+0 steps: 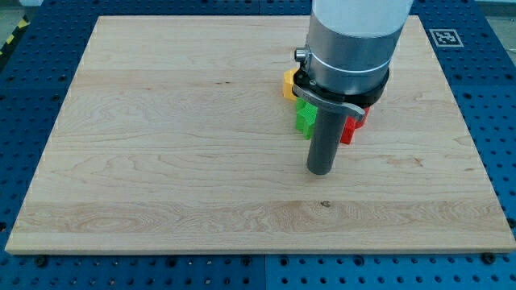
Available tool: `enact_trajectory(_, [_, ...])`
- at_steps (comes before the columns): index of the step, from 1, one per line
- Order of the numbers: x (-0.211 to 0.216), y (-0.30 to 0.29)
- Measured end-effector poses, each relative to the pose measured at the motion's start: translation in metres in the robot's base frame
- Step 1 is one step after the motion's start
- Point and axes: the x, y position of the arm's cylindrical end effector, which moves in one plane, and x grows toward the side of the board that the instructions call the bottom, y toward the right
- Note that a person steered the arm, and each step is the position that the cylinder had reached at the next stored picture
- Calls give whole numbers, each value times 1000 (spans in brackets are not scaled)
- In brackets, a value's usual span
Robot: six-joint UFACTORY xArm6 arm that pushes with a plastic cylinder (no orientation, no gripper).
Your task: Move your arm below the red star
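Observation:
A red block (350,128) shows only partly at the rod's right side; the arm hides most of it, so I cannot make out its shape. A green block (305,118) sits at the rod's left, also partly hidden. A yellow block (288,84) peeks out above the green one at the arm's left edge. My tip (321,171) rests on the board just below the green and red blocks, a little toward the view's bottom from both.
The wooden board (161,145) lies on a blue perforated table (500,121). A black-and-white marker tag (444,36) sits at the top right, off the board. The arm's wide grey body (351,48) covers the blocks behind it.

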Motion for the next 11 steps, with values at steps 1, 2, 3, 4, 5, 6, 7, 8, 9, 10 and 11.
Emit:
enact_trajectory(1, [0,6])
enact_trajectory(2, [0,20])
enact_trajectory(3, [0,27])
enact_trajectory(4, [0,27])
enact_trajectory(5, [-6,27])
enact_trajectory(6, [-18,27])
enact_trajectory(7, [-27,28])
enact_trajectory(8, [-27,25])
enact_trajectory(9, [-34,18])
enact_trajectory(10, [-52,18])
enact_trajectory(11, [-66,29])
